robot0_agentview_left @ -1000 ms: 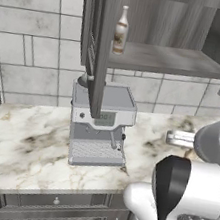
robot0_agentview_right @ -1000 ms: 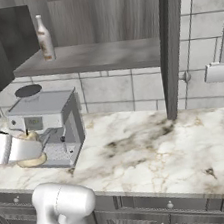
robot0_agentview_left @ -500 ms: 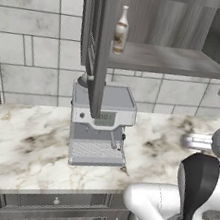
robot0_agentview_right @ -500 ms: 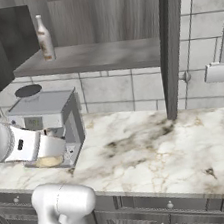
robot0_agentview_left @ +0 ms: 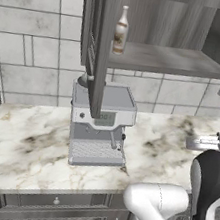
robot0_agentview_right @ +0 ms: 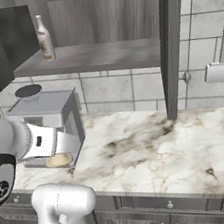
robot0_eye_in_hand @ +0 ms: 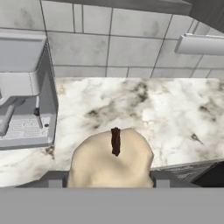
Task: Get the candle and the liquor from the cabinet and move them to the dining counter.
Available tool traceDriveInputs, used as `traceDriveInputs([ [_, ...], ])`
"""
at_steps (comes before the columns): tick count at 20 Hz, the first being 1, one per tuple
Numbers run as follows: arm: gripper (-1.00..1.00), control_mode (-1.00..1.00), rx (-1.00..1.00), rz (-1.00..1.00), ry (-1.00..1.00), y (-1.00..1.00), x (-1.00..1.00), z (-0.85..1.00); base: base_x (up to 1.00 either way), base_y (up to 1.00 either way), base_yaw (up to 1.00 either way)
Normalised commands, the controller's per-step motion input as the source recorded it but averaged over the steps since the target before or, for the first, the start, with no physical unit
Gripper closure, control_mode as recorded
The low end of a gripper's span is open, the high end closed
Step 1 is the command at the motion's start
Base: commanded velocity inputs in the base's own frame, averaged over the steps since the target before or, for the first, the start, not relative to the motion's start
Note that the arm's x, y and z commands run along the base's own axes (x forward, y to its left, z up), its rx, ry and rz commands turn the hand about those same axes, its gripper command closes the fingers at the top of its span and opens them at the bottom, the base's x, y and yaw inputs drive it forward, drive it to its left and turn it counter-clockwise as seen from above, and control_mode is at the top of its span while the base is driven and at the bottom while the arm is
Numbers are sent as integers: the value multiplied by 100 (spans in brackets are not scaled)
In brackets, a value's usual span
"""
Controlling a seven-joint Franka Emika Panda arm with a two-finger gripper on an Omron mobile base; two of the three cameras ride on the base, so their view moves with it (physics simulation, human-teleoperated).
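While the liquor [robot0_agentview_left: 121, 30] stays shelved, the pincer [robot0_eye_in_hand: 109, 177] carries the candle [robot0_eye_in_hand: 110, 159] rightward

beige-tan candle [robot0_eye_in_hand: 110, 161] with dark brown wick, pale liquor [robot0_agentview_left: 121, 31] bottle with brownish label, dark grey wood-grain cabinet [robot0_agentview_left: 166, 60], white-grey veined marble worktop [robot0_agentview_right: 159, 147], silver-grey coffee machine [robot0_agentview_left: 100, 123] (black top disc), pale grey wall tiles [robot0_eye_in_hand: 131, 43]

Marble counter [robot0_eye_in_hand: 175, 113] lies below and ahead of the end effector, white-grey with dark veins. Grey tiled wall [robot0_eye_in_hand: 131, 48] stands beyond it. Silver coffee machine [robot0_eye_in_hand: 26, 100] sits on the counter, off to the left in the hand view. Pale wall-mounted bar [robot0_eye_in_hand: 201, 43] upper right. Grey drawer fronts [robot0_agentview_right: 163, 213] under the counter edge.
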Motion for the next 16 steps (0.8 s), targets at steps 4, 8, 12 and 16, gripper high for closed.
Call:
traceDriveInputs([
  [4, 100, 100, 0, 0, 0, 0, 0, -4, -16, 10, -4],
  [8, 100, 100, 0, 0, 0, 0, 0, 0, -41, 27, -28],
  [12, 100, 100, 0, 0, 0, 0, 0, 0, -46, 42, -45],
  [16, 100, 100, 0, 0, 0, 0, 0, 0, -39, 48, -50],
])
